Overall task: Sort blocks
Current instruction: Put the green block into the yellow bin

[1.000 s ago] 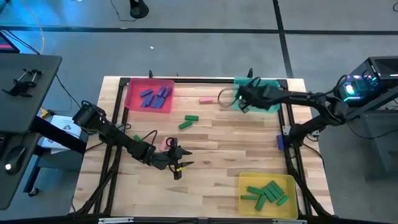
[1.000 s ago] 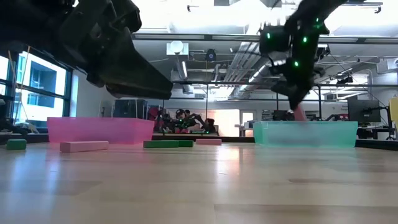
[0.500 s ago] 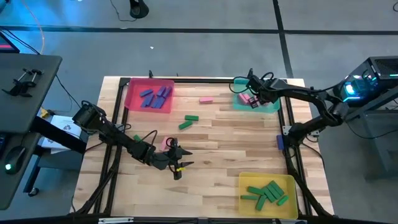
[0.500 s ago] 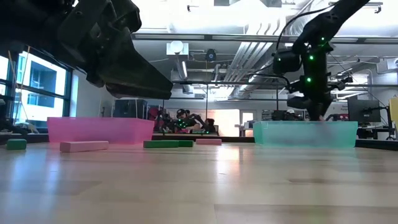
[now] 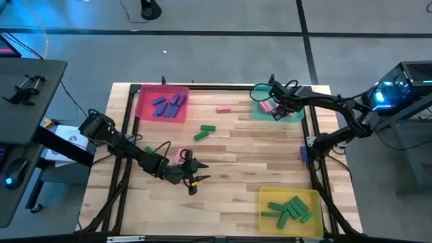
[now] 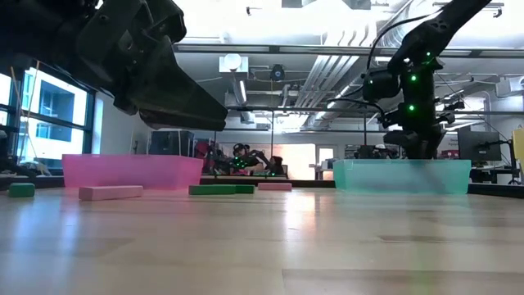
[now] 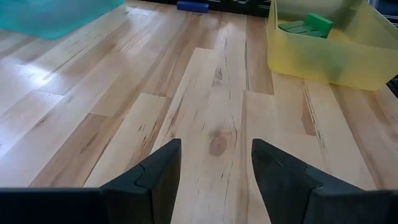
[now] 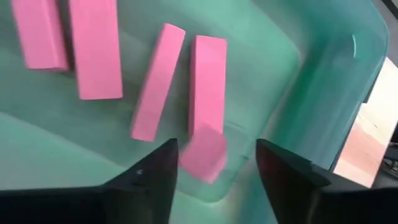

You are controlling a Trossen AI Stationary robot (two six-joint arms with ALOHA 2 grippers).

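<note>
Sorting: pink blocks (image 8: 208, 81) lie in the teal tray (image 5: 295, 113), 5 seen from the right wrist.
Right gripper (image 8: 214, 165): spread over that tray, nothing pinched.
Loose blocks: 2 pink, 3 green and 1 blue (image 5: 204, 131) on the table (image 5: 243, 162).
Left gripper (image 7: 211, 165): spread, low over bare wood, empty.

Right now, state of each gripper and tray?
left gripper: open, empty, over bare table.
right gripper: open over the teal tray.
pink blocks: lying in teal tray.
yellow tray: holds green blocks.
pink tray: holds blue-purple blocks.
</note>
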